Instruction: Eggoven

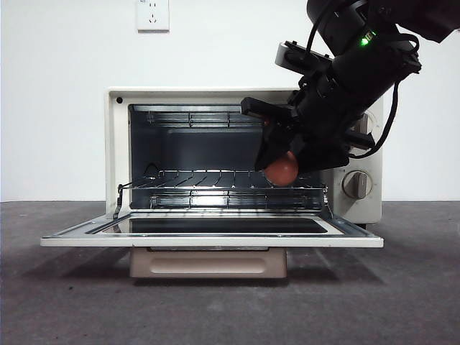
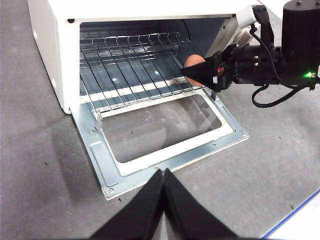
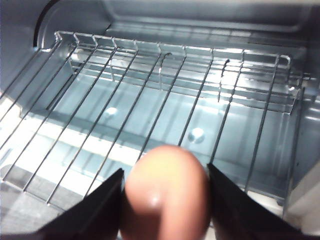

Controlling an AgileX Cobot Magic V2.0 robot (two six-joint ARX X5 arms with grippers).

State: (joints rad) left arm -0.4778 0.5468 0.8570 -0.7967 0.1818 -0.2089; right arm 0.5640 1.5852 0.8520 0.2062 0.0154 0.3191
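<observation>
1. Left gripper (image 2: 163, 172): I keep it waiting above the grey worktop (image 1: 65, 302), jaws pressed together, holding nothing.
2. Drop-down glass door (image 1: 215, 228) of the cream boxy toaster oven (image 1: 113, 144): open and flat, bare.
3. Right gripper (image 3: 165, 200): I have it clamped on the small smooth reddish-brown egg (image 1: 282, 169), one jaw on each flank, at the oven mouth just above the wire rack (image 1: 215, 180). I judge the egg light, slippery and brittle; light pressure at its widest part suits it.
4. Oven cavity: only the bare rack.

The room is evenly bright. Light glares on the wire rack (image 3: 165, 95) and oven floor. Under the open door (image 1: 212, 241) lies a soft shadow. The egg (image 3: 166, 197), very near, looks blurred.
</observation>
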